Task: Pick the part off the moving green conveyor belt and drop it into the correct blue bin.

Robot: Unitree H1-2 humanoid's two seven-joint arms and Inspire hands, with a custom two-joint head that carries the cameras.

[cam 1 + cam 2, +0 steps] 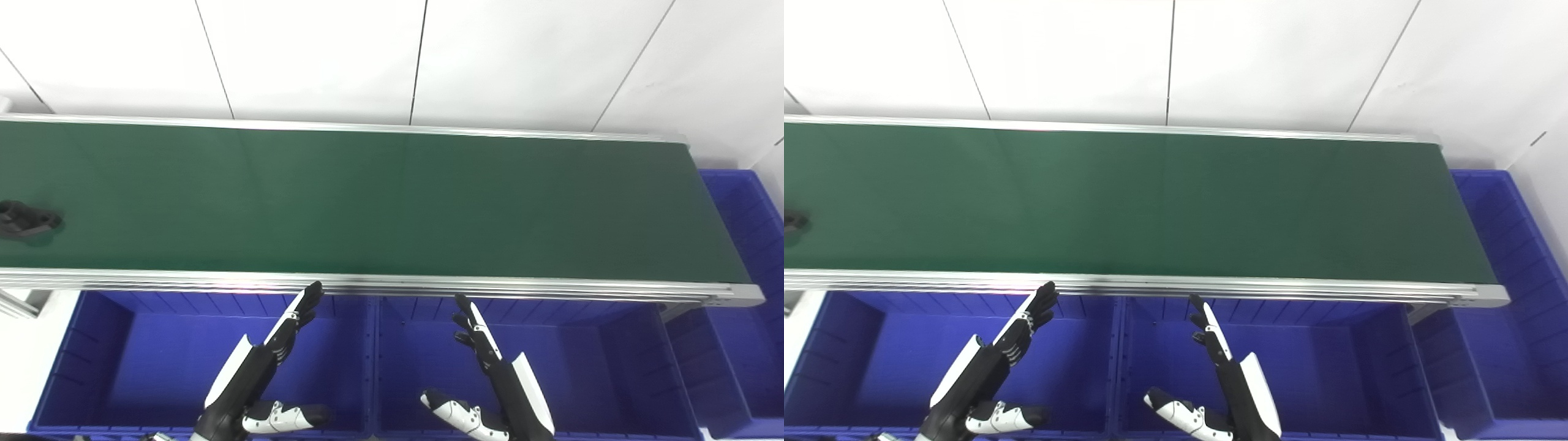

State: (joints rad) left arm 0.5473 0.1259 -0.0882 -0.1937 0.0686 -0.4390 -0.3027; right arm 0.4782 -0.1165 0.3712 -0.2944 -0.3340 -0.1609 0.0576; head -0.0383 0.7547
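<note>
Black part (24, 219): lies at the far left end of the green conveyor belt (380, 202), toward the belt's near half, partly cut by the picture's left edge; a small, dark, irregular, lumpy piece, low and flat on the belt, with a faint shadow under it; finer detail is too small to tell, and in the right eye view only its tip shows at the edge. Conveyor: dark green belt running across the whole width, framed by silver aluminium rails on the far and near sides, ending at the right in a metal end piece; the rest of the belt surface is bare. Left blue bin (79, 367): below the near rail, ribbed walls, nothing visible inside. Left hand (269, 358): black and white, held above the left bin, fingers straight and spread, pointing up toward the near rail, thumb stretched out sideways to the right; it holds nothing and is well apart from the part. Middle blue bin (588, 367): just beside the left bin, walls touching, nothing visible inside. Right hand (487, 367): above the middle bin, fingers extended and apart, thumb out to the left, holding nothing. Right blue bin (747, 257): stands beyond the belt's right end, partly out of frame. White panelled wall (318, 55): behind the conveyor.
</note>
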